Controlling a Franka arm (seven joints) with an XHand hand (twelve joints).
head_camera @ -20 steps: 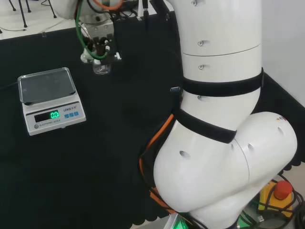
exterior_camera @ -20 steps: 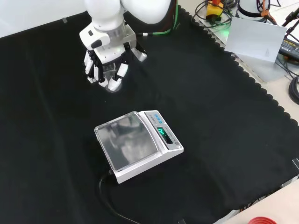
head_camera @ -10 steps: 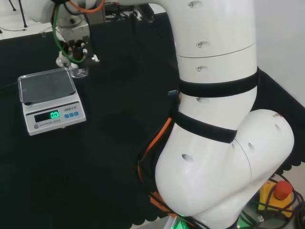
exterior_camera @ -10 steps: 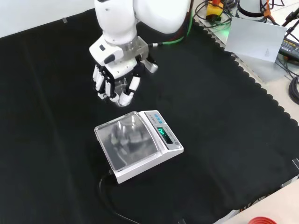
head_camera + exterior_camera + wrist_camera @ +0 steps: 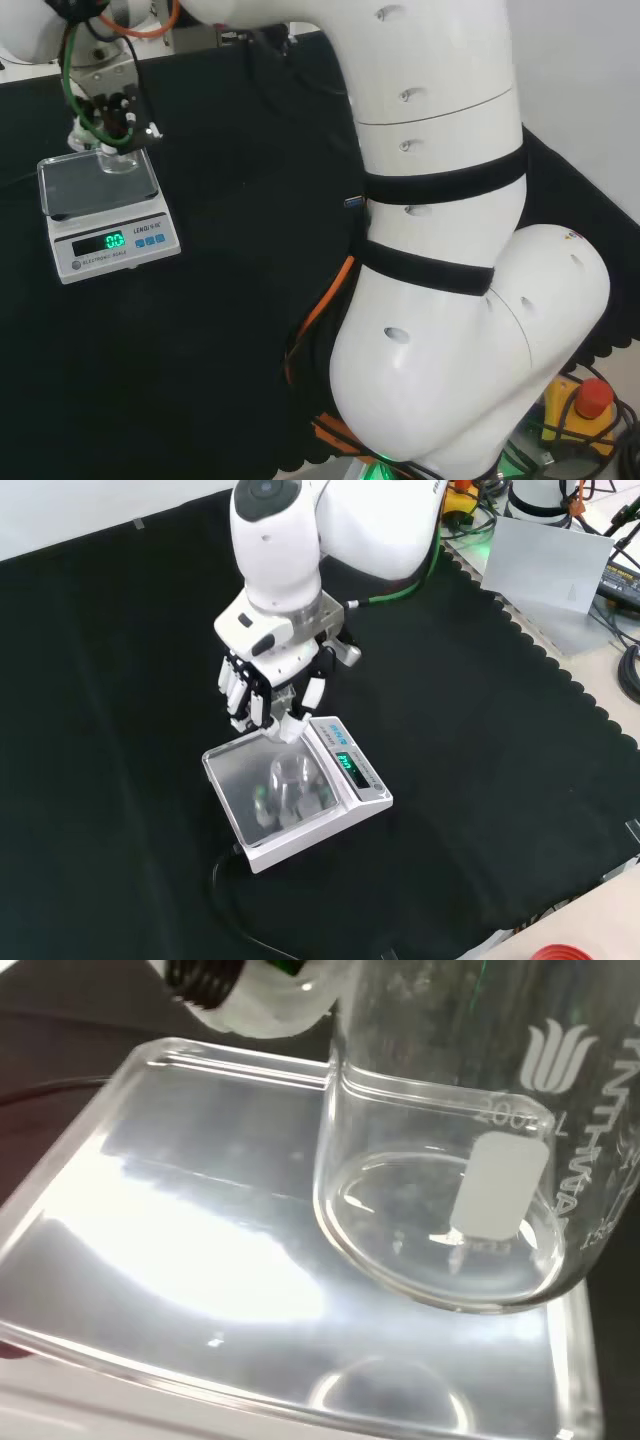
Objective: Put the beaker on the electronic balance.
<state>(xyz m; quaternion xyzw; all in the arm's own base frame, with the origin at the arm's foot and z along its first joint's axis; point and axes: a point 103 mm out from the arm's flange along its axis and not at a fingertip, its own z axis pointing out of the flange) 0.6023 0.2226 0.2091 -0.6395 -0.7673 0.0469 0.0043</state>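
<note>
A clear glass beaker (image 5: pixel 450 1150) hangs just above the shiny pan of the electronic balance (image 5: pixel 180 1240), held in my hand (image 5: pixel 265 680), whose fingers curl round it. In the front view the beaker (image 5: pixel 283 718) sits between the fingers over the far edge of the balance (image 5: pixel 330 810), and its reflection shows in the pan. From the head view the hand (image 5: pixel 105 110) is over the far part of the balance (image 5: pixel 110 240), with the beaker (image 5: pixel 115 163) below it. The green display is lit.
A black cable (image 5: pixel 235 910) runs from the balance toward the cloth's near edge in the front view. Cables, a grey box (image 5: pixel 545 565) and a red stop button (image 5: pixel 592 398) lie off the cloth. The arm's white links (image 5: pixel 440 230) stand at the head view's right.
The hand has carried the beaker from the bare cloth toward the balance, leftward in the head view and nearer in the front view; it now hangs over the pan.
</note>
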